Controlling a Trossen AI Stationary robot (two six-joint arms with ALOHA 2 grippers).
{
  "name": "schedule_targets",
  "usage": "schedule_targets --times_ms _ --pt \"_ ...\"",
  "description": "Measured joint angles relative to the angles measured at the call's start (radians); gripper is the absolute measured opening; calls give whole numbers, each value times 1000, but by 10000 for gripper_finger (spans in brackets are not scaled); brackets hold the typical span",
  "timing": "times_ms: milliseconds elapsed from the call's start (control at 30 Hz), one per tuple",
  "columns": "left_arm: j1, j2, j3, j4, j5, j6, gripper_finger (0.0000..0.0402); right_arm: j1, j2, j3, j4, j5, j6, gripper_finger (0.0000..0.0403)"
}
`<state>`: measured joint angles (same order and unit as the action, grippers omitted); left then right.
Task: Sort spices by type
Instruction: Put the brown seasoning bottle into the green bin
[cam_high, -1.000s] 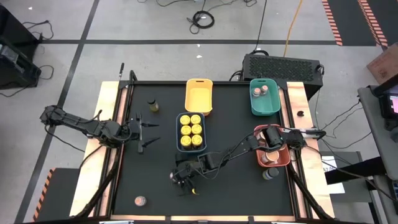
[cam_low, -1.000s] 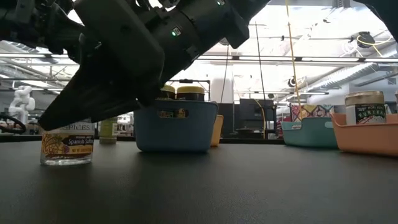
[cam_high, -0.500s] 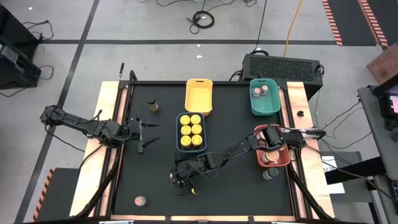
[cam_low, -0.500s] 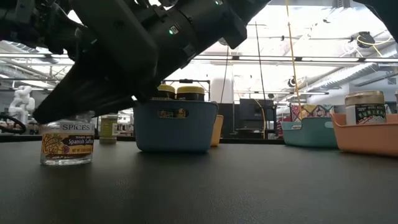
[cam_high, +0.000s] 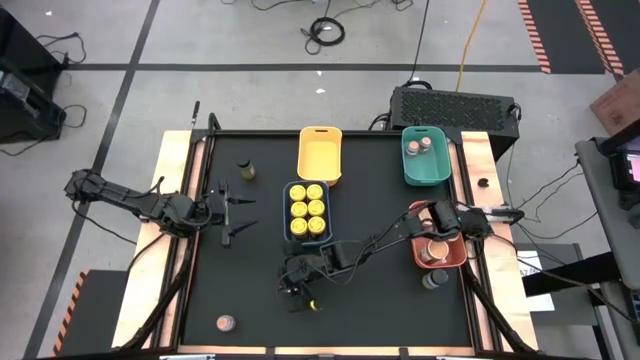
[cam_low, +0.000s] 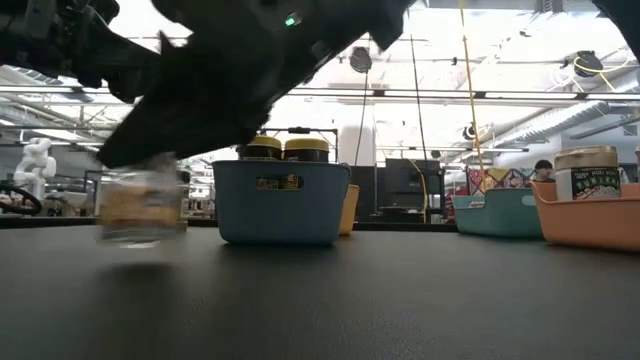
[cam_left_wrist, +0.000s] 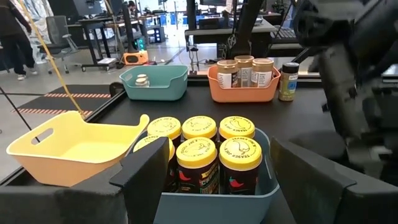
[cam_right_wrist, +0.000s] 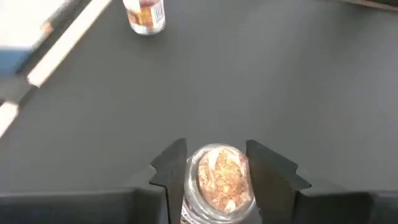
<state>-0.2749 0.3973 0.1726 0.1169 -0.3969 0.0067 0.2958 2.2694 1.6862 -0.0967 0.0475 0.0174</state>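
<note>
My right gripper (cam_high: 296, 286) reaches in from the table's right to the near middle. It is shut on a short clear glass spice jar (cam_right_wrist: 216, 180) with a pinkish-brown top, which shows blurred in the low view (cam_low: 140, 205). My left gripper (cam_high: 228, 210) waits open at the table's left, facing the blue tray (cam_left_wrist: 205, 199). That tray holds several yellow-lidded jars (cam_high: 306, 210). Another small jar (cam_high: 225, 322) stands near the near-left corner, and a dark-lidded jar (cam_high: 245, 170) stands at the far left. My right gripper pinches the glass jar by its side wall (cam_right_wrist: 189, 186), with one finger (cam_right_wrist: 169, 171) on each side. The fingers slant down on it from above and from the table's right. The jar stays upright and sits a little above the table top.
An empty yellow tray (cam_high: 319, 153) stands beyond the blue one. A teal tray (cam_high: 424, 172) with two jars is at the far right. A red tray (cam_high: 420, 258) with tubs lies under the right arm, and a dark-lidded jar (cam_high: 432, 279) stands beside it. Bare tabletop lies on the near side.
My right gripper has risen a little and moved toward the table's right, carrying the glass jar. The jar stood on the table a second ago. It is now lifted off the top and shifted toward the blue tray, blurred by the motion.
</note>
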Motion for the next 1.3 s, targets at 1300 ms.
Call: schedule_targets --times_ms 1300 --pt "0 2 0 -20 0 -24 281 -669 -1199 -772 -627 556 249 132"
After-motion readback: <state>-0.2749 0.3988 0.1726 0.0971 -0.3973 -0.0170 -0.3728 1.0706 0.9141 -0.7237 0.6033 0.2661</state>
